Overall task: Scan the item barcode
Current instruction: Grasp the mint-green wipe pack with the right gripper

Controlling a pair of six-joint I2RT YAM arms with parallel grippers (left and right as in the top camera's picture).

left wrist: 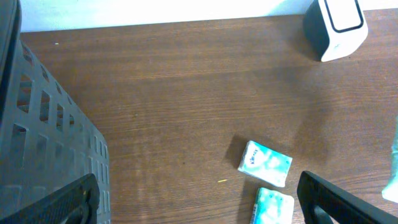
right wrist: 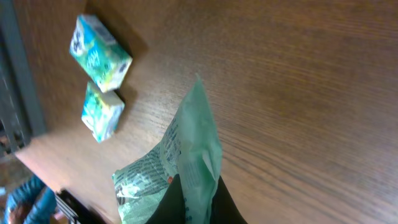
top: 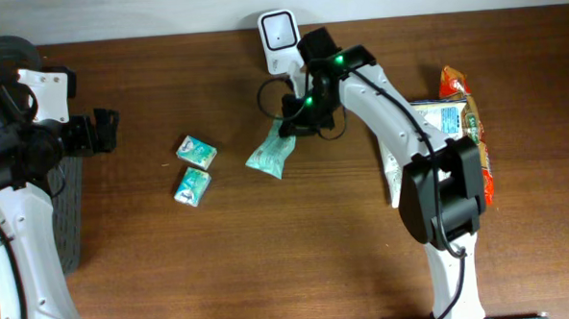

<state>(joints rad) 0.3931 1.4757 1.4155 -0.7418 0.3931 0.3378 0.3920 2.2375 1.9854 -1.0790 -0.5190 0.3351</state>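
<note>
**Right claw clamped on the pouch just near of the scanner**

The right arm [top: 398, 116] rises from the near right edge of the table [top: 270, 266], bends at its elbow over the right side and stretches left and far toward the middle of the far edge. Its wrist turns down, and the right gripper [top: 288, 129] is closed on the upper end of a teal pouch [top: 270, 155]. In the right wrist view the dark fingers [right wrist: 171, 202] pinch the pouch's sealed edge [right wrist: 186, 162] between them, and the pouch hangs away from them over the wood. Whether its lower end touches the table I cannot tell.

The pouch sits just near and a little left of the white scanner [top: 279, 35], which stands at the far edge with its window facing near.

The left arm [top: 19, 238] comes up the left side and bends right, level with the table. The left gripper [top: 105, 131] has its jaws wide apart with nothing between them, above the far end of a black basket [top: 71, 217]. Its wrist view looks over the basket wall [left wrist: 43, 124] toward the scanner [left wrist: 336, 28].

Two small teal packs [top: 196, 151] lie one behind the other between the two grippers, left of the pouch. Snack bags [top: 461, 123] lie at the right edge.
</note>
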